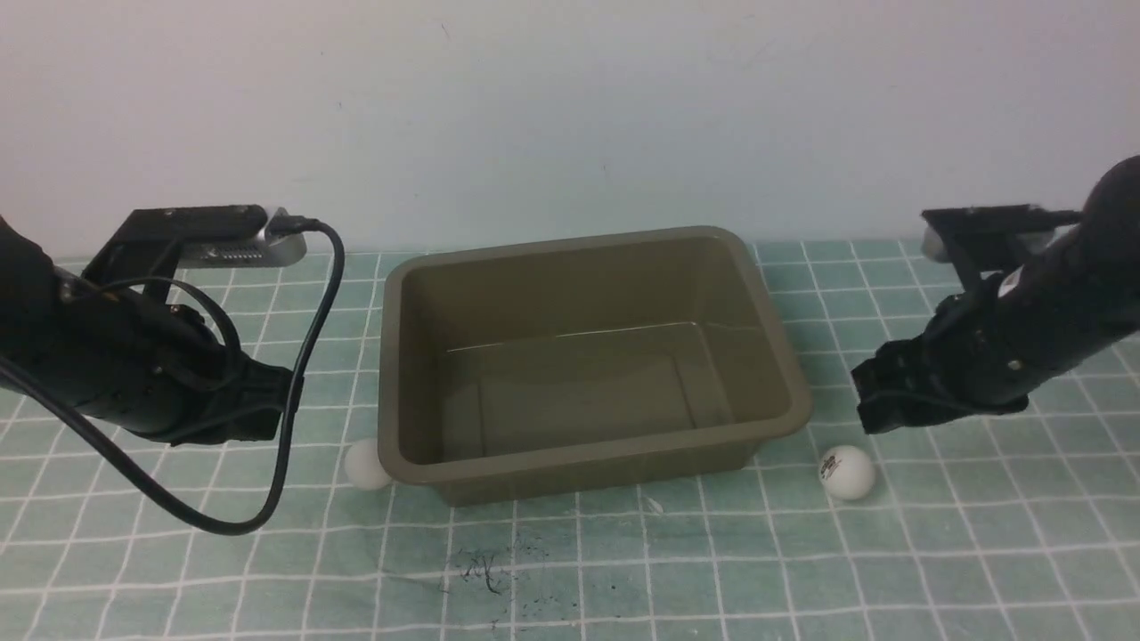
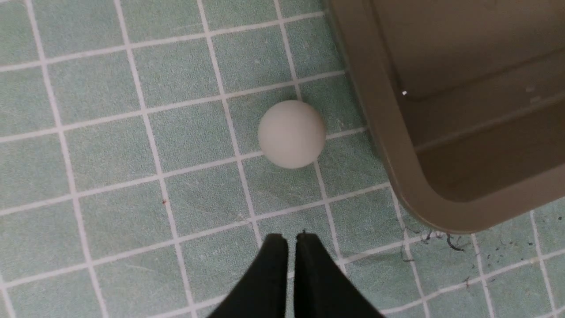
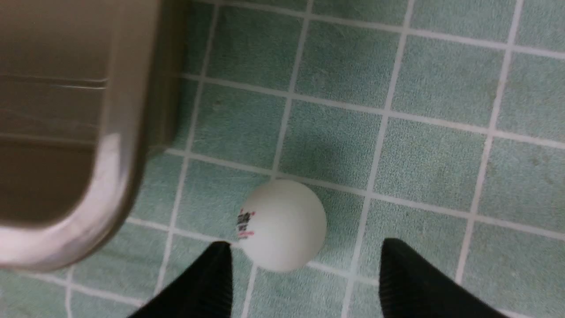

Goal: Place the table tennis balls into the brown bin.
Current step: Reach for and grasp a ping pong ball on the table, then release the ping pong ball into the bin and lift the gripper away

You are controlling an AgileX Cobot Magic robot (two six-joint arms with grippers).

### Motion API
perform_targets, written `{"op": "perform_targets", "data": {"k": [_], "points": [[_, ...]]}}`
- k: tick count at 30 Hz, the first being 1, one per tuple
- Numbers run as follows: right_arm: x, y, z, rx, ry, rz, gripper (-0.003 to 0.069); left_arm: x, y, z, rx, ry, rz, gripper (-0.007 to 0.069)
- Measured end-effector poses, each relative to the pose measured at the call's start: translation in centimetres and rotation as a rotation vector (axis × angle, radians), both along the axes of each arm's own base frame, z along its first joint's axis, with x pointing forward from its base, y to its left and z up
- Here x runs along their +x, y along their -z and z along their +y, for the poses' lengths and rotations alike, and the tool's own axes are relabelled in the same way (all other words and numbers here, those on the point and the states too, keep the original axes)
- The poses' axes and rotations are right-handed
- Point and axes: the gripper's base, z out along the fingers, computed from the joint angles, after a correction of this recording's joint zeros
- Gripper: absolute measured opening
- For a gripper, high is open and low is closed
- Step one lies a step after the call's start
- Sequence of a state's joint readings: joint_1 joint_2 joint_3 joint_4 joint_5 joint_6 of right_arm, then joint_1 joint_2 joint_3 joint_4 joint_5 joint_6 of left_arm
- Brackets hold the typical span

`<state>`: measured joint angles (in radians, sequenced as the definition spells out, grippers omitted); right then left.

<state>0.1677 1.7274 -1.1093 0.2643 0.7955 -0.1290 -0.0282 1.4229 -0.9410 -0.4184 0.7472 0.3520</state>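
Observation:
The brown bin (image 1: 405,374) sits in the middle of the checked cloth with nothing inside it. A plain white ball (image 1: 365,465) lies against the bin's near left corner; the left wrist view shows this ball (image 2: 292,134) on the cloth beside the bin's rim (image 2: 388,145). My left gripper (image 2: 291,238) hangs above the cloth a short way from it, shut and empty. A second ball with a dark logo (image 1: 846,471) lies off the bin's near right corner. My right gripper (image 3: 304,249) is open, and the logo ball (image 3: 282,225) lies just ahead of its fingertips, nearer one finger.
A green cloth with a white grid (image 1: 623,570) covers the table. Dark scribble marks (image 1: 485,570) lie on it in front of the bin. A pale wall stands behind. The left arm's black cable (image 1: 294,418) loops down close to the cloth.

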Motion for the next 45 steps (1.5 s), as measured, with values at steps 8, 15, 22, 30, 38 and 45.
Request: {"op": "perform_targets", "data": {"k": [8,15,22,30,38,45], "points": [[1.4,4.6,0.4,0.016,0.031,0.097,0.0547,0.0,0.0,0.0,0.002,0.001,0.000,0.0041],[1.7,5.7,0.6,0.032,0.025,0.115,0.0348,0.0,0.0,0.0,0.002,0.001,0.000,0.0041],[0.1,-1.5,-0.3,0.087,0.068,-0.025,0.0363,0.0,0.0,0.0,0.002,0.001,0.000,0.0041],[0.2,-8.1,7.5,0.161,-0.168,-0.301,0.0363,1.9,2.8,-0.4,0.034,0.033,0.022,0.0098],[3.8,-6.9,11.7,0.153,-0.260,-0.173,0.0514,3.6,6.5,-3.0,0.074,0.116,0.038,0.0356],[3.5,-9.8,11.4,0.124,-0.289,-0.182,0.0631,5.1,9.0,-3.1,0.096,0.076,0.011,0.0515]]}}
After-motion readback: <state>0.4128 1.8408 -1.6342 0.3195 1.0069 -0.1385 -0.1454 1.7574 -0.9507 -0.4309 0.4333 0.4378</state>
